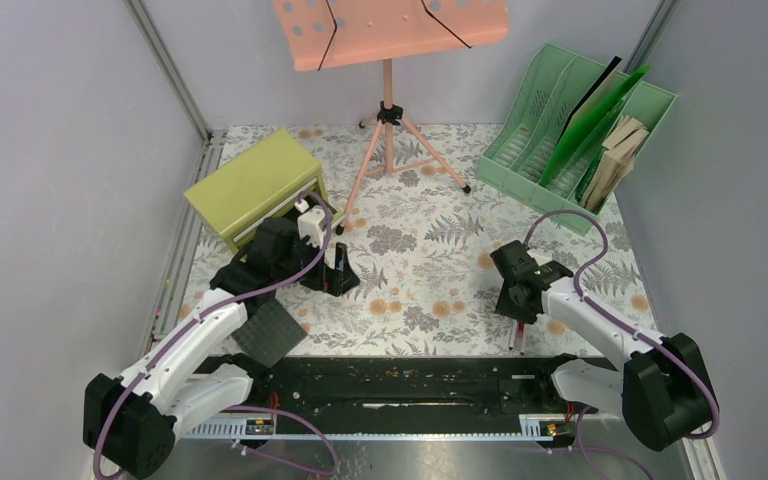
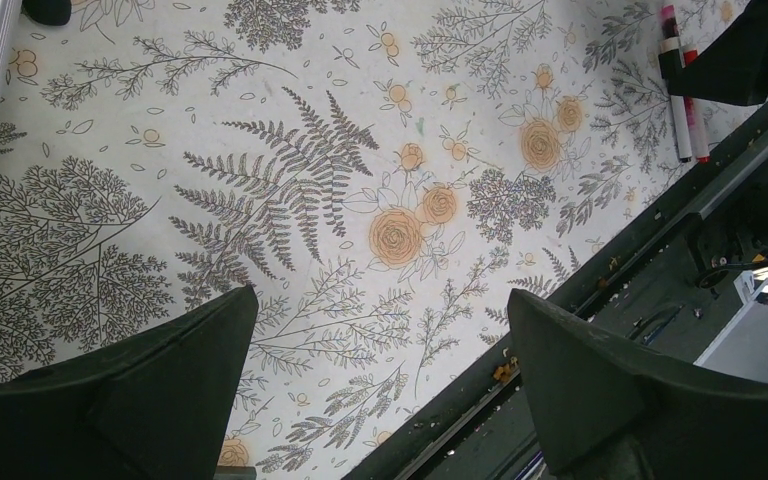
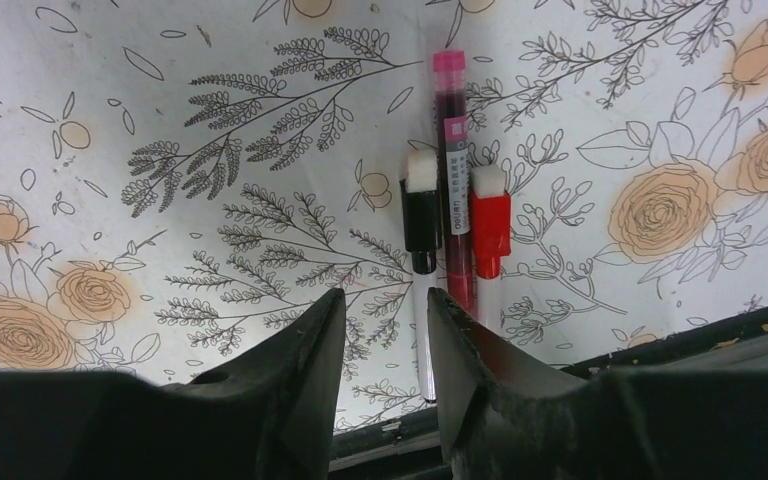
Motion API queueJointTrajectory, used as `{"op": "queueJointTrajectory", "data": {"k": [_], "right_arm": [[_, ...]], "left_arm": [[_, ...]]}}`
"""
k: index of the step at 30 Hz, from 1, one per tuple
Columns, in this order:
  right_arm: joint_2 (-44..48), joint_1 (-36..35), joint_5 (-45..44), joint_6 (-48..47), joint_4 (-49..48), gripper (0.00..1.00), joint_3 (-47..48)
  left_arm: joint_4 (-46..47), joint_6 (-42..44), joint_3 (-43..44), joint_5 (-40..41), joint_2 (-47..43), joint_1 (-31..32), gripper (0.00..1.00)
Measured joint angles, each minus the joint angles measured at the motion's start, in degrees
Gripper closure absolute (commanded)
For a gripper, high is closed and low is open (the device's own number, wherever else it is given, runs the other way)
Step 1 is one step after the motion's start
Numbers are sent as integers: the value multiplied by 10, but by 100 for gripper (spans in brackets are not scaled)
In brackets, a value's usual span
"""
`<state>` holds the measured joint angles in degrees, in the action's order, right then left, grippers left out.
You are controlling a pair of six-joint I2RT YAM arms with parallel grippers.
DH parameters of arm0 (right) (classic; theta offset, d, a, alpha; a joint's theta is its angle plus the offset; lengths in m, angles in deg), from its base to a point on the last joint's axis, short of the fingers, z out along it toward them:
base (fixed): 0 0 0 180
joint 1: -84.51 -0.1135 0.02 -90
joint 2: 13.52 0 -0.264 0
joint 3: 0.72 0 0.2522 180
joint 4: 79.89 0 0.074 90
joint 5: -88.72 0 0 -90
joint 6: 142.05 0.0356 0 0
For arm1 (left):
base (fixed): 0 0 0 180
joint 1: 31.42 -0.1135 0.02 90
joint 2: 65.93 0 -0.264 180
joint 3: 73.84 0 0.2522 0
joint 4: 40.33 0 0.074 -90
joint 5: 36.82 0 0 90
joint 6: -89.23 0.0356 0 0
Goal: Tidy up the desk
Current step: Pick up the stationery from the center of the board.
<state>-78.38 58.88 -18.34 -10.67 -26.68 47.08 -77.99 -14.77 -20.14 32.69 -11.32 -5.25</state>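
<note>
R gripper [image 3: 385, 300], jaws half-spread, straddles black-capped white marker [image 3: 421, 220] by whitish fern-print desk's [image 3: 210, 120] near edge, prob. to pinch it; L gripper [image 2: 382, 295] hangs wide-spread, empty.

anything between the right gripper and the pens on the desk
Nothing visible does. The right gripper is open, with the black-capped marker showing in the gap between its jaws, on the desk. The pink pen and red-capped marker lie close beside it.
</note>
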Motion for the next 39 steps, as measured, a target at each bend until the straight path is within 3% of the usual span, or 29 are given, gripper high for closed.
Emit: {"op": "queueJointTrajectory", "data": {"k": [19,24,29,39], "right_arm": [[-89,36,40,-18,-14,58,17],[-103,46,65,-30,-26,72,19],[-109,54,78,-46,-26,100,23],[-108,56,123,-78,-41,100,25]], "left_arm": [[-2,0,2,-4,10,0,1],[-3,0,2,-5,11,0,1],[-3,0,2,-5,11,0,1],[-19,3,7,-5,11,0,1]]}}
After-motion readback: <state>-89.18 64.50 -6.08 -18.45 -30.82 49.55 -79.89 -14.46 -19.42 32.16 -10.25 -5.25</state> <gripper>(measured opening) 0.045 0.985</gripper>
